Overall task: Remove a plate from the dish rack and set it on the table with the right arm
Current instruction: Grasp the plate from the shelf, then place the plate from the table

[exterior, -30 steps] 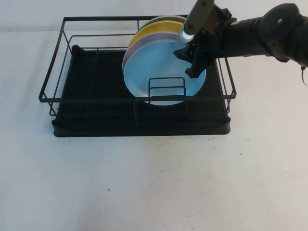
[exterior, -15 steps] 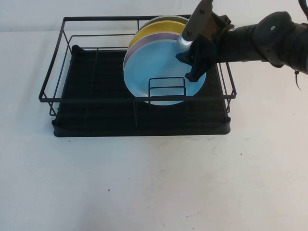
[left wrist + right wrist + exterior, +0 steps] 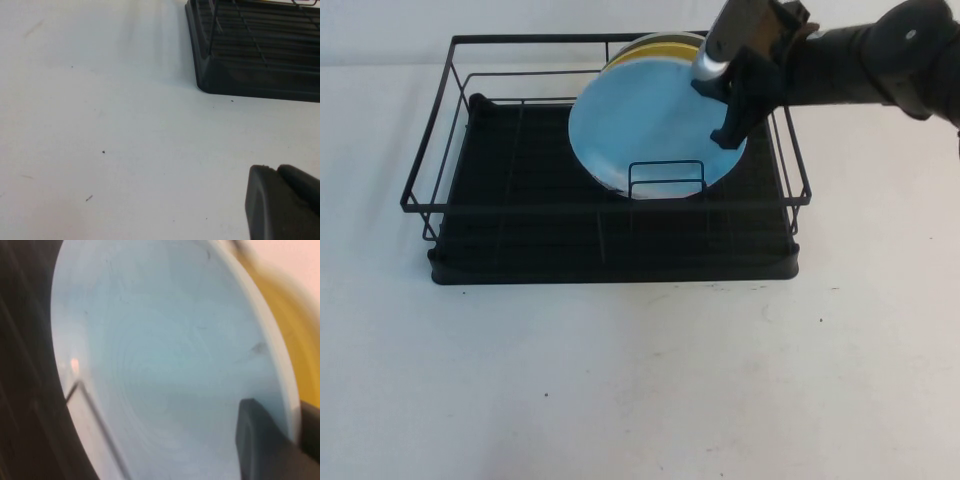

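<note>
The light sky-blue plate (image 3: 640, 125) stands on edge inside the black wire dish rack (image 3: 520, 230), its lower edge behind the small wire divider (image 3: 667, 178). My right gripper (image 3: 730, 100) is shut on the plate's upper right rim. In the right wrist view one finger (image 3: 260, 445) lies across the plate's face (image 3: 165, 355) and the other sits behind the rim, so the right gripper (image 3: 290, 435) pinches it. The left gripper (image 3: 278, 170) rests low over the off-white table (image 3: 100, 125) near the rack's corner, with its fingers together and nothing between them.
A yellow plate (image 3: 665, 47) leans behind the blue one at the rack's back and shows in the right wrist view as a yellow plate (image 3: 297, 350) past the rim. The rack's top wire (image 3: 620, 205) runs in front of the plates. Bare table (image 3: 640, 380) lies in front of the rack.
The right gripper's fingers closed on the blue plate's rim. The plate shifted up and slightly left, now covering the lilac plate behind it. The arm rose a little.
</note>
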